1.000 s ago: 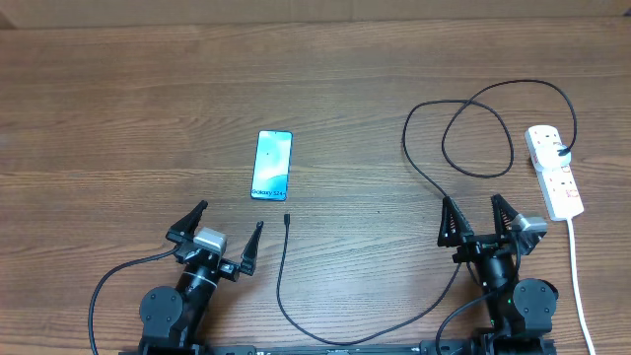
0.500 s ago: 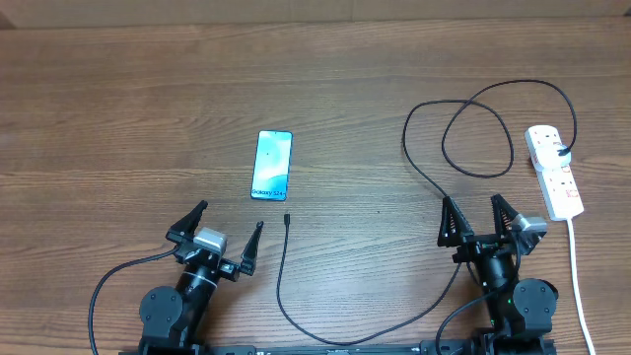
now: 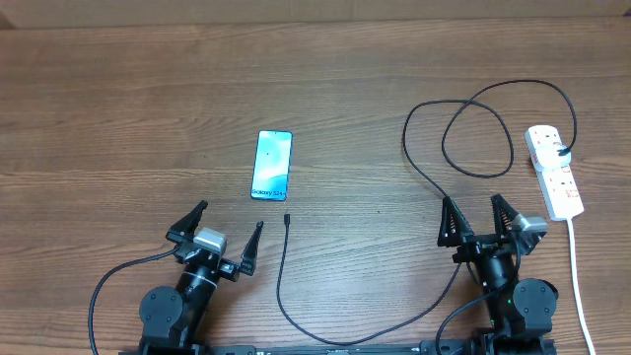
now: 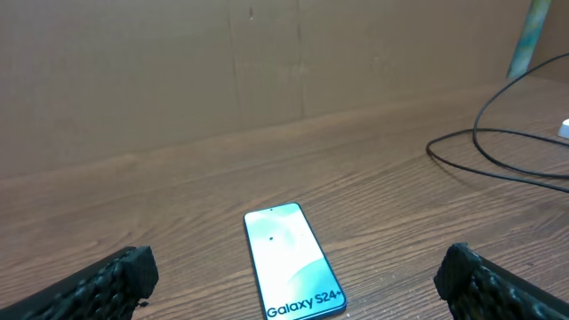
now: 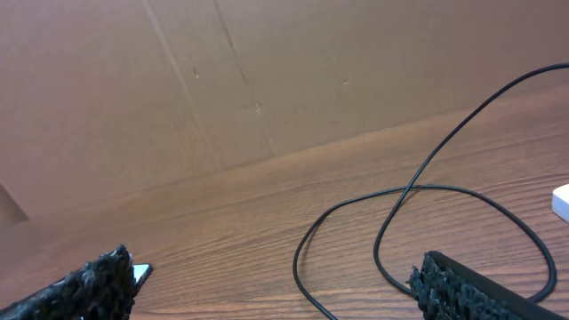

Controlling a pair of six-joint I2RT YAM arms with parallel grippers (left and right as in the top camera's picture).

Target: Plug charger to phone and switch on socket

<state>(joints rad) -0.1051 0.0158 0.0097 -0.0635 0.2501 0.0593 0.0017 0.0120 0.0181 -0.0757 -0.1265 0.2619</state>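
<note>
Both jaws wide apart, phone [image 3: 272, 165] unplugged

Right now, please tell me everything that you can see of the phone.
The phone is a slim rectangle with a black bezel and a lit blue-teal screen, lying face up and flat on the wooden table. Dark "Galaxy S24+" text runs along the short edge nearest the robot. Nothing else touches it; the charger's plug tip lies apart, just nearer the robot.

Looks out past the right gripper [image 5: 271, 267], spread wide, at a long thin black looping cable [image 5: 418, 188] lying ahead on the brown wood-grain counter [image 5: 222, 222]; beyond, plain brown cardboard wall [image 5: 267, 71].
</note>
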